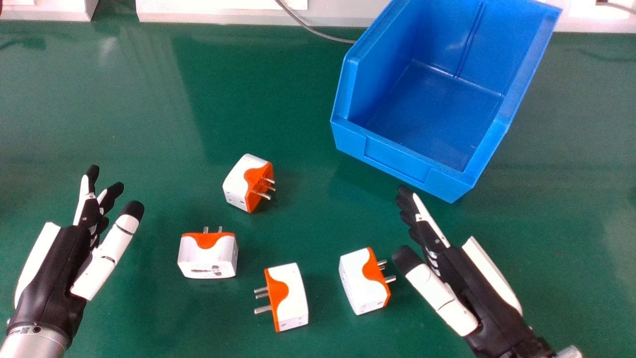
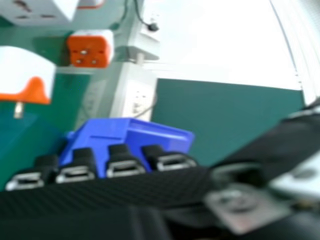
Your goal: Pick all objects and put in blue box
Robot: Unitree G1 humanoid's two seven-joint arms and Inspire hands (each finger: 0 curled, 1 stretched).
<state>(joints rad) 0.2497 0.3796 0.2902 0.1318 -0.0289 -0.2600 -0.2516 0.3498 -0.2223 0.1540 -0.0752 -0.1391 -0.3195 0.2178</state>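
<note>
Several white and orange plug adapters lie apart on the green table: one adapter [image 1: 248, 183] farthest back, another [image 1: 208, 255] toward the left, a third [image 1: 287, 297] nearest the front edge, and a fourth [image 1: 365, 281] close to the right hand. My left hand [image 1: 54, 268] is open and empty at the left. At the right, my right hand [image 1: 462, 278] is open, its thumb just beside the fourth adapter's pins. The blue box [image 1: 397, 158] stands empty at the back right. In the right hand view are the right hand [image 2: 125, 167], the blue box [image 2: 107, 131] and an adapter [image 2: 90, 49].
A grey cable [image 1: 318, 34] runs along the table's back edge to behind the box. White panels [image 1: 223, 15] border the green table [image 1: 139, 124] at the back. The farthest-back adapter lies between the left hand and the box.
</note>
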